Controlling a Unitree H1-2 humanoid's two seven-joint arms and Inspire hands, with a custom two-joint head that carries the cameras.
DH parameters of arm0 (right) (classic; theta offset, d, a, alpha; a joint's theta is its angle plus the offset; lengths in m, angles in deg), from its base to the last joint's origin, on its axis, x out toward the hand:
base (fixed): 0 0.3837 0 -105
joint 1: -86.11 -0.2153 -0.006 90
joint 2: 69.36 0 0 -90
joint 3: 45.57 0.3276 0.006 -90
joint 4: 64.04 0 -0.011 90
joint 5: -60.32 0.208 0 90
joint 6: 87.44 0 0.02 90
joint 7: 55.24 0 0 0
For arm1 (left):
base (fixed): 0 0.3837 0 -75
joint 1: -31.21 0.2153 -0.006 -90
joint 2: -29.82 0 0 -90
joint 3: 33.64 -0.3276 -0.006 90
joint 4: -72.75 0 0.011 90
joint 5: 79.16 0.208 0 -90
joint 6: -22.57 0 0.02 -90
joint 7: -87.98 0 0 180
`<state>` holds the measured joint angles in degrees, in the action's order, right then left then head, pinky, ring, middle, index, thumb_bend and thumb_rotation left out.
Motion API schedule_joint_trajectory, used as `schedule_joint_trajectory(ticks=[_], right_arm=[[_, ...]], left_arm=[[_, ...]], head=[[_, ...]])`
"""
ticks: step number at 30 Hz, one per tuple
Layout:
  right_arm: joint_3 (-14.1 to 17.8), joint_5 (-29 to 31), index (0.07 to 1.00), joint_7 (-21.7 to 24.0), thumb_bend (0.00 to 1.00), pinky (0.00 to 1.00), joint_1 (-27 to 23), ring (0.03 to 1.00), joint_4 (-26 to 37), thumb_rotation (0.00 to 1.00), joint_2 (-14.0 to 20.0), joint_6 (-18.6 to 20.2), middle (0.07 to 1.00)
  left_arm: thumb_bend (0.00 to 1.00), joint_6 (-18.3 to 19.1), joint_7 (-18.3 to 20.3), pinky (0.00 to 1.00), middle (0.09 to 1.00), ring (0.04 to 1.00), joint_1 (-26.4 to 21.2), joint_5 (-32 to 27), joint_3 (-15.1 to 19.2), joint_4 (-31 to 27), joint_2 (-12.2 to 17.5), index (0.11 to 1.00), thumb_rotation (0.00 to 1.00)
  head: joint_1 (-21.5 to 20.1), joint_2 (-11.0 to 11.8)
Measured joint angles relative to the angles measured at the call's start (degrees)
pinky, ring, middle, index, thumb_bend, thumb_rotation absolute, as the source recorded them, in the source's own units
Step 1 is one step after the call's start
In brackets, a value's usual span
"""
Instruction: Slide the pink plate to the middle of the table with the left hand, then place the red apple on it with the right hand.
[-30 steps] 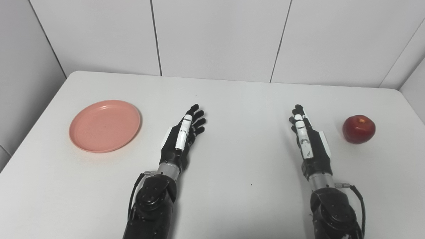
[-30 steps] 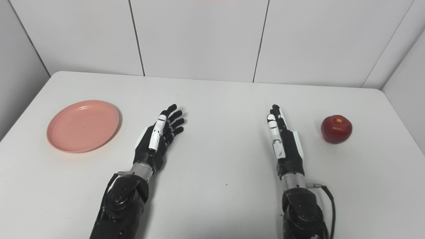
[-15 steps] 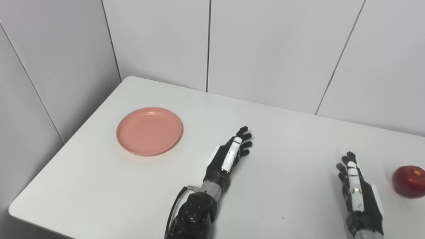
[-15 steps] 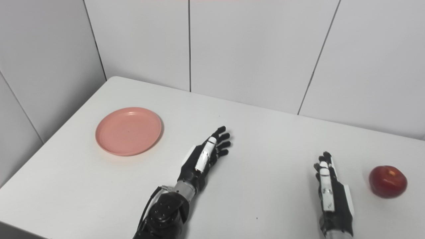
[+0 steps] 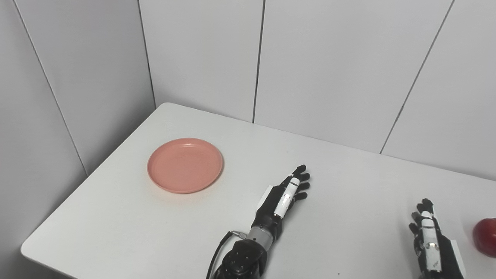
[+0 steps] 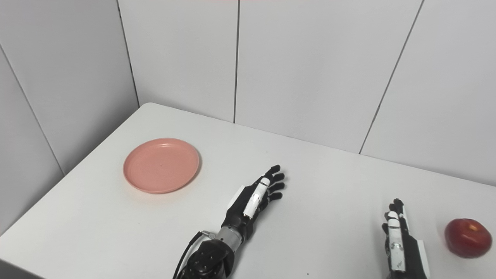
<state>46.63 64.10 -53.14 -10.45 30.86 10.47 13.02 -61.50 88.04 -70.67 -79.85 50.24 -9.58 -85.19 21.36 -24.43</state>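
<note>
A round pink plate (image 5: 185, 165) lies empty on the left part of the white table (image 5: 348, 182). My left hand (image 5: 282, 201) rests open to the right of the plate, a clear gap away, fingers stretched out and apart. A red apple (image 6: 468, 237) sits at the far right, cut by the picture edge in the left eye view. My right hand (image 6: 399, 246) is open at the bottom right, left of the apple and apart from it; its lower part runs out of the picture.
White wall panels (image 5: 329, 66) close the table on the far side and on the left. The table's left corner and near-left edge (image 5: 27, 248) are in view.
The whole picture has shifted: the camera has swung left and up, so plate, hands and apple sit further right and lower. Both hands stay open and still on the table.
</note>
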Motion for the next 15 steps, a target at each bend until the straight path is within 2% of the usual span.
schedule_joint_trajectory(ticks=[7,15], right_arm=[[0.0,0.27,1.0,0.02,0.05,1.0,0.06,1.0,0.7,1.0,-0.23,0.54,1.0],[-0.02,1.09,1.0,-0.03,0.03,1.0,0.1,1.0,2.16,1.0,-0.74,2.05,1.0]], left_arm=[[0.4,0.68,0.08,0.87,0.911,0.891,-0.01,-0.03,0.1,-0.44,0.0,0.894,1.0],[0.39,4.22,0.2,0.88,0.903,0.887,0.0,-0.28,0.97,-3.38,0.26,0.887,1.0]], head=[[0.7,0.09],[1.41,0.18]])
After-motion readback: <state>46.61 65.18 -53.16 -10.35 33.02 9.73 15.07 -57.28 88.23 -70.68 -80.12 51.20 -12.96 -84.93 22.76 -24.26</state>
